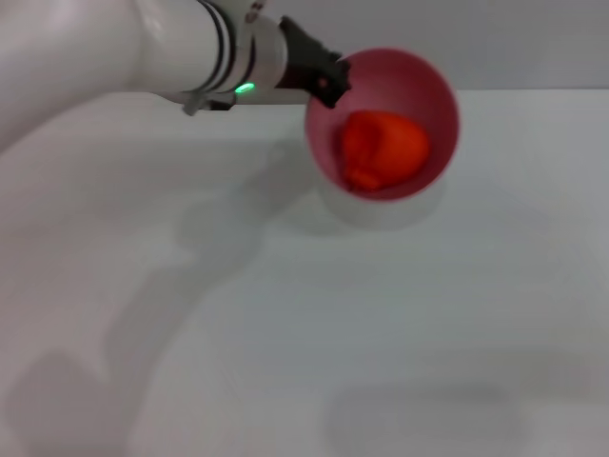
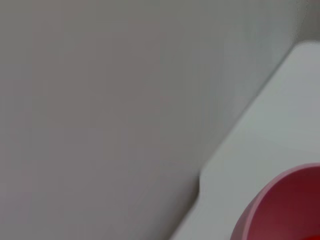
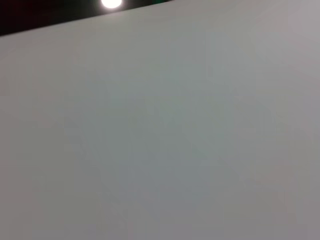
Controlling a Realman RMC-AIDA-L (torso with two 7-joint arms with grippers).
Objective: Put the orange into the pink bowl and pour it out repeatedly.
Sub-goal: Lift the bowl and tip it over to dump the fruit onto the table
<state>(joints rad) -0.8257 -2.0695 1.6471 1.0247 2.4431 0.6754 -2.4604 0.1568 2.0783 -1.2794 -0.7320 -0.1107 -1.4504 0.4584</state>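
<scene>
The pink bowl [image 1: 433,90] hangs tilted above the white table at the far centre of the head view, its opening turned toward me. The red-orange orange [image 1: 383,149] lies inside it against the lower wall. My left gripper [image 1: 328,81] reaches in from the upper left, its black fingers shut on the bowl's left rim. A slice of the pink bowl [image 2: 285,210] also shows in the left wrist view. My right gripper shows in no view.
The white table [image 1: 304,314] spreads below, with the bowl's shadow [image 1: 381,211] just under the bowl and the arm's shadow on the left. A grey wall [image 2: 100,110] rises behind the table's far edge. The right wrist view holds the white surface [image 3: 160,140] and a dark strip with a bright light along the top edge.
</scene>
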